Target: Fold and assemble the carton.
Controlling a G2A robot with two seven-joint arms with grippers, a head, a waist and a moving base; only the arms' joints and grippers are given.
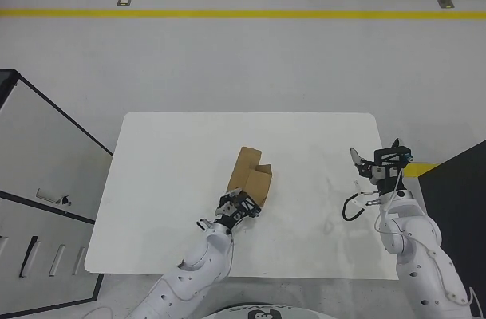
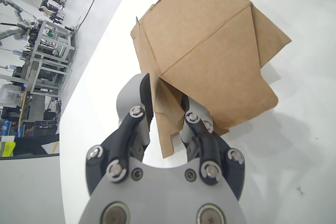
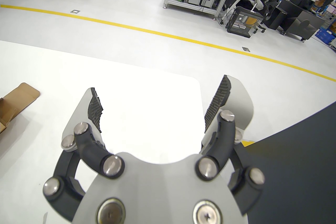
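Observation:
A brown cardboard carton (image 1: 252,176) lies partly folded near the middle of the white table (image 1: 171,159). My left gripper (image 1: 241,205) is at the carton's near end, closing on a flap of the carton (image 2: 204,51); one finger (image 2: 143,93) is outside the flap and the other sits inside the opening. My left gripper (image 2: 168,101) is down at the table. My right gripper (image 1: 361,163) hovers near the table's right edge, open and holding nothing. Its own view shows the right gripper (image 3: 160,96) above bare table, with a corner of the carton (image 3: 15,101) far off.
A grey cabinet (image 1: 27,159) stands left of the table. A dark panel (image 1: 466,183) sits just off the right edge, beside my right arm. A yellow floor line (image 1: 243,13) runs beyond the far edge.

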